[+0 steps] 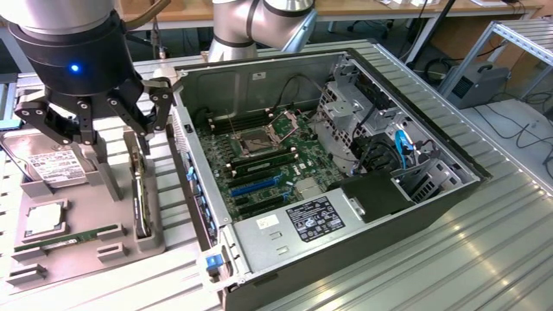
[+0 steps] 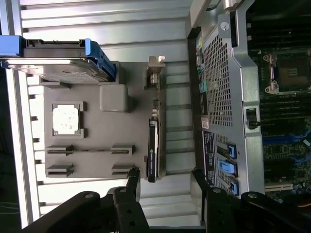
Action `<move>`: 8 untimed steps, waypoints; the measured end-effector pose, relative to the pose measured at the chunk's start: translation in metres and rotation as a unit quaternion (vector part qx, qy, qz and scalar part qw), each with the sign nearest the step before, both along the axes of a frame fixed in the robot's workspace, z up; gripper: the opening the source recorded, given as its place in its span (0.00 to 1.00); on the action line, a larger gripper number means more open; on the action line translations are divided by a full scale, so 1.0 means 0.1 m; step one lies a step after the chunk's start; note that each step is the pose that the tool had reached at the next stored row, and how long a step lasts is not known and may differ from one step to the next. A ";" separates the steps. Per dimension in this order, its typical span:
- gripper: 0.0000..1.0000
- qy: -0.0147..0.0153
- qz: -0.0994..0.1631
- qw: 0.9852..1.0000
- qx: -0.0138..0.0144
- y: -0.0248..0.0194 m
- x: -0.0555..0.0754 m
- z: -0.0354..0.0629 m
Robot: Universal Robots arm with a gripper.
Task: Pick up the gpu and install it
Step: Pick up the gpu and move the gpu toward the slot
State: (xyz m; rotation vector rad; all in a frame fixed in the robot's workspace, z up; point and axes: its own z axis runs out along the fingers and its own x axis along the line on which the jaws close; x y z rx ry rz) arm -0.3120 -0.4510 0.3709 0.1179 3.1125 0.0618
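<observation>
Grey plastic parts tray (image 1: 108, 217) (image 2: 97, 128) sat on ribbed metal table (image 1: 432, 259), just beside open metal computer case (image 1: 285, 249) (image 2: 218, 87), on exterior view's left of it. Thin black gpu card (image 1: 138, 201) (image 2: 153, 158) stood on edge in tray slot nearest case. Silver labelled hard drive (image 1: 52, 170) (image 2: 58, 68) at tray's far end. Square processor chip (image 1: 43, 220) (image 2: 66, 119) and narrow green memory stick (image 1: 74, 236) (image 2: 90, 150) lay nearer camera. Black multi-finger gripper (image 1: 103, 142) (image 2: 165, 177) hung above tray, apart from gpu. Green motherboard (image 1: 268, 162) (image 2: 286, 145) lay in case.
</observation>
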 end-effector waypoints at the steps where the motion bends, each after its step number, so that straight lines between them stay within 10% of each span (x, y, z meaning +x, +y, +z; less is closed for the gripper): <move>1: 0.54 0.000 0.000 1.000 0.000 0.000 0.00 -0.010; 8: 0.54 0.000 0.000 1.000 0.000 0.000 0.00 -0.055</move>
